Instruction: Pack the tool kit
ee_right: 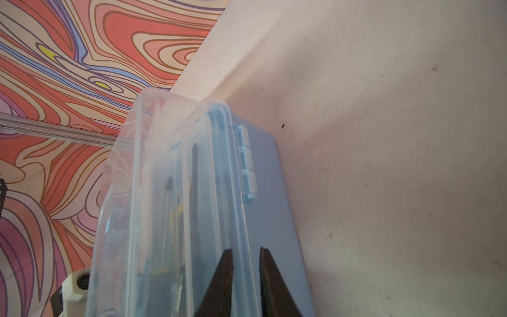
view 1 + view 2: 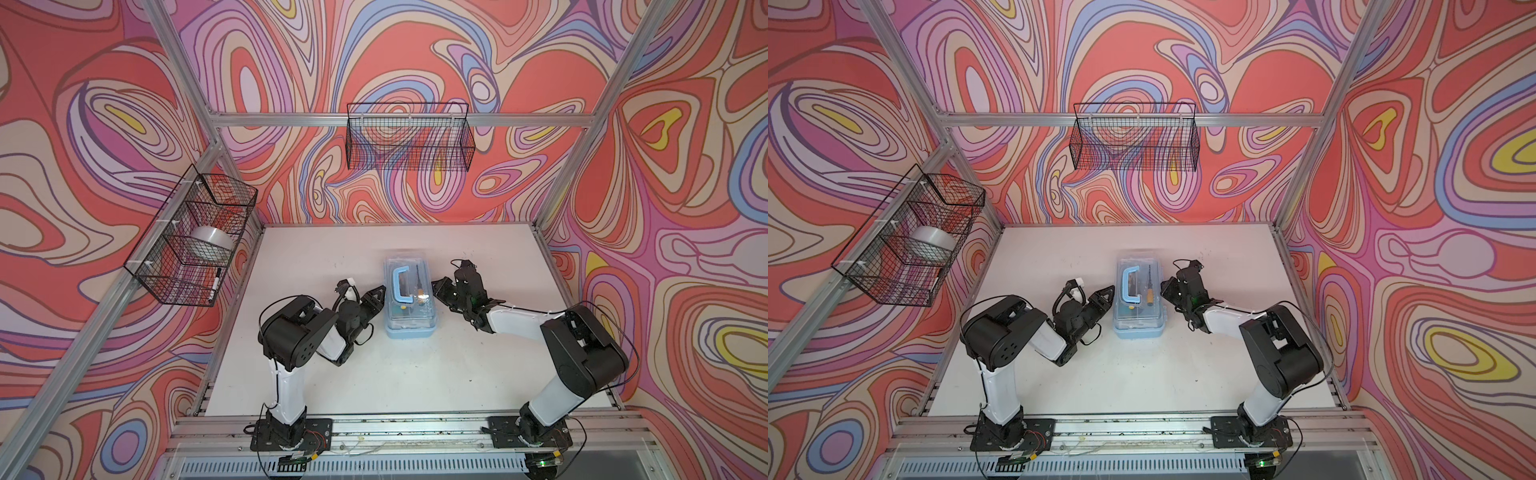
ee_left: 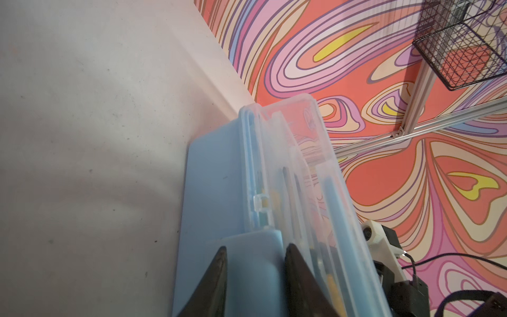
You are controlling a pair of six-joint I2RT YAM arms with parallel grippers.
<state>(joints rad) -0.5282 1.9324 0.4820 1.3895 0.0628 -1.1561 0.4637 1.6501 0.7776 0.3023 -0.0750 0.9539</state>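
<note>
Now the box [image 2: 409, 299] sits closed in the middle of the table [image 2: 415, 374]. The left gripper [image 3: 256, 247] pinches its latch [image 3: 255, 274], probably to snap it; the right gripper [image 1: 246, 249], nearly closed, nips the hinge-side rim [image 1: 247, 219] to steady it.

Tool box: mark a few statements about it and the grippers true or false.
1. The tool box stands on the table, clear lid down. True.
2. A screwdriver lies loose beside the box. False: the screwdriver is inside, seen through the lid.
3. Both grippers are at one side of the box. False: the left gripper is at the latch side, the right gripper at the hinge side.
4. The blue handle lies flat on the lid. True.
5. The tape lies on the table. False: the roll of tape is in the side basket.
</note>
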